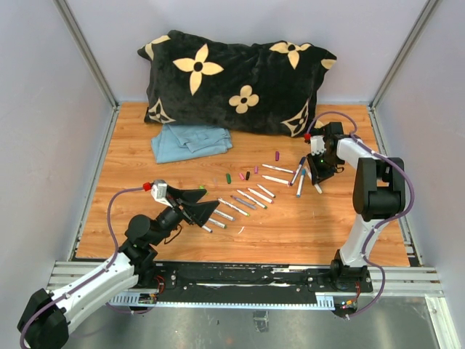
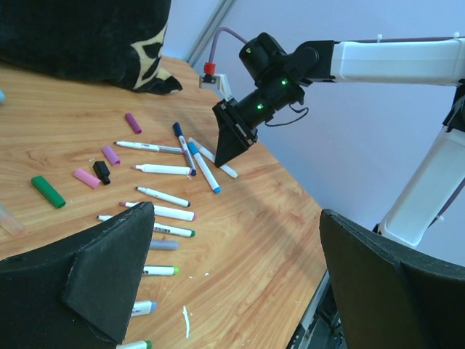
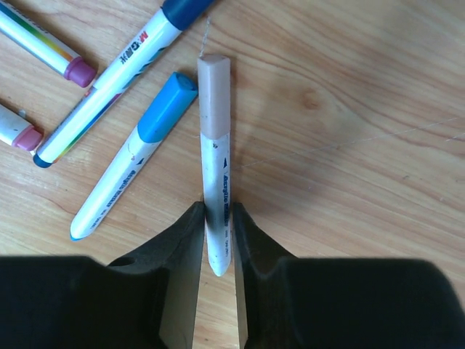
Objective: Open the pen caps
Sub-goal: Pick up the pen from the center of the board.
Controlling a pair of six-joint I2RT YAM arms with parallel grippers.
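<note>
One pen (image 3: 216, 171), cap (image 3: 214, 94) on, pinched by right end effector (image 3: 218, 222).

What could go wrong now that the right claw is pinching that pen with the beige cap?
1. The right gripper pinches the pen near its tail, far from the beige cap; pulling the cap could make the barrel swivel or slip.
2. The blue-capped pen lies close alongside, so it may get knocked.
3. The left gripper, open, hangs over other pens; it might scatter them when moving across.
</note>
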